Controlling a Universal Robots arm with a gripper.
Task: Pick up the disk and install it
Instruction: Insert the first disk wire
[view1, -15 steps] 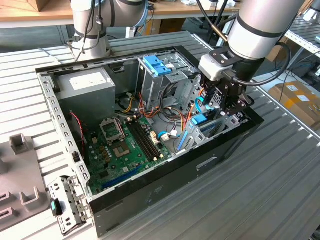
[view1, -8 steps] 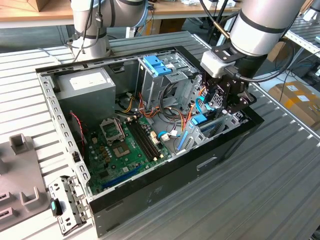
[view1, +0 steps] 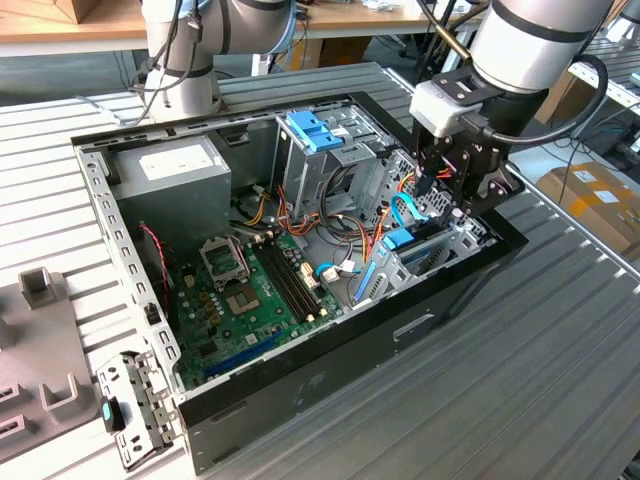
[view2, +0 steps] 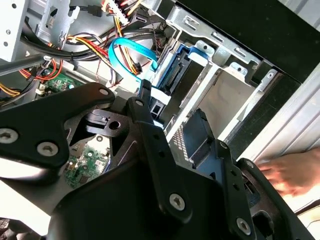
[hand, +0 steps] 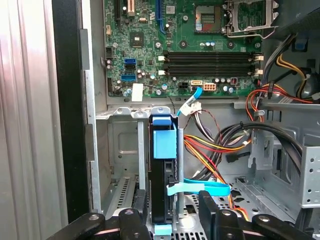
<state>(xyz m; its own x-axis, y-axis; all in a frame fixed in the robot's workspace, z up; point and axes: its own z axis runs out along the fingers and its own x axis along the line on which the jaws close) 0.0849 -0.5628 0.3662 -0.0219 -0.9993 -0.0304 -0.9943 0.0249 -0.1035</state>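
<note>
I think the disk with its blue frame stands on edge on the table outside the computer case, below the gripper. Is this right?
Not quite. The disk is not on the table outside: it stands on edge inside the computer case, in the metal bay beside the green board. The first wrist view shows this. The gripper is indeed above it.

We see the disk standing on edge in its bay, metal walls close on one side; orange wires and a blue cable crowd the other.
</note>
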